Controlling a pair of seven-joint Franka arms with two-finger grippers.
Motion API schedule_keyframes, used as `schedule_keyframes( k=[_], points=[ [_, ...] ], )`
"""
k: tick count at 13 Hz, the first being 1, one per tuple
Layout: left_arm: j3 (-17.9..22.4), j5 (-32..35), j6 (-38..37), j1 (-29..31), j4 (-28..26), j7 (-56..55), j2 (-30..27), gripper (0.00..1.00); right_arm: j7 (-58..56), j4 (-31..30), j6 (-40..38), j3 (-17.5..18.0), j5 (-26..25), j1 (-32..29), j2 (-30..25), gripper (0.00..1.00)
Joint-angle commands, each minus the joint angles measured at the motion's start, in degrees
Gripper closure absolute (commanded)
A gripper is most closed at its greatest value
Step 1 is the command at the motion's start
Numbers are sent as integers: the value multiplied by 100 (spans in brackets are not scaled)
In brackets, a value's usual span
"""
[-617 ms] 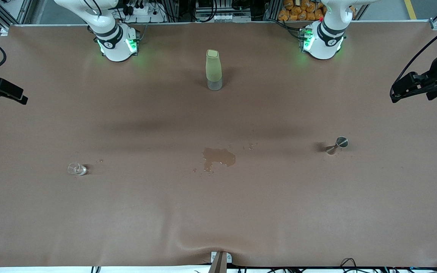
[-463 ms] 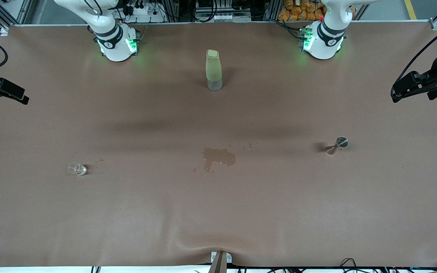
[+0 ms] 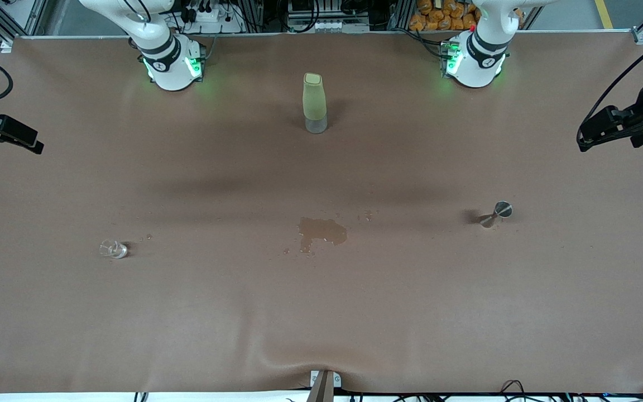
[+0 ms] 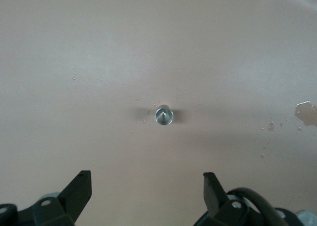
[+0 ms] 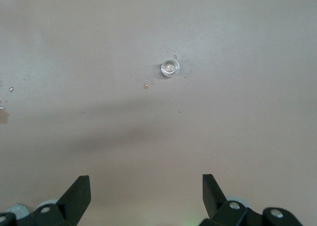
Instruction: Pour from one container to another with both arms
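The tiny clear glass cup [image 3: 113, 249] stands upright toward the right arm's end of the table, with a few droplets beside it. It also shows from above in the right wrist view as the cup [image 5: 170, 68]. The steel jigger [image 3: 496, 214] stands upright toward the left arm's end, seen from above as the jigger [image 4: 164, 115]. My right gripper [image 3: 38, 147] hangs high over its end of the table, open and empty [image 5: 146, 181]. My left gripper [image 3: 580, 144] hangs high over its own end, also open and empty [image 4: 147, 179]. Neither gripper touches anything.
A tall pale-green bottle [image 3: 315, 103] with a clear base stands between the two arm bases. A wet spill [image 3: 322, 231] with small droplets around it marks the brown table cover [image 3: 321, 312] midway between cup and jigger; the spill [image 4: 307, 112] also shows in the left wrist view.
Both grippers have drifted very slightly at the table's ends. The cup, jigger and bottle have not moved.
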Motion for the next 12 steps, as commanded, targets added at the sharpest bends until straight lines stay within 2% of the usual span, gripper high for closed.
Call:
schedule_keyframes(
  k=[1,5,7,9,10,12],
  points=[
    [-12,-182,-76,326,-258,702,32,0,24,20,-6,-45,-83,87,-40,0],
    [-12,-612,406,756,-812,1405,41,0,-229,11,205,-45,-4,-132,39,0],
    [-12,-919,748,1028,-1128,2169,59,0,-860,11,301,-80,22,-203,119,0],
    [-12,-1419,1022,1397,-1514,2671,67,0,-1555,11,346,-107,267,-526,171,0],
    [-12,-1683,1188,1564,-1716,3152,76,0,-1976,11,355,-116,451,-737,276,0],
    [-12,-2306,1654,2012,-1999,4782,347,0,-2985,11,503,-107,706,-1220,539,0]
  ],
)
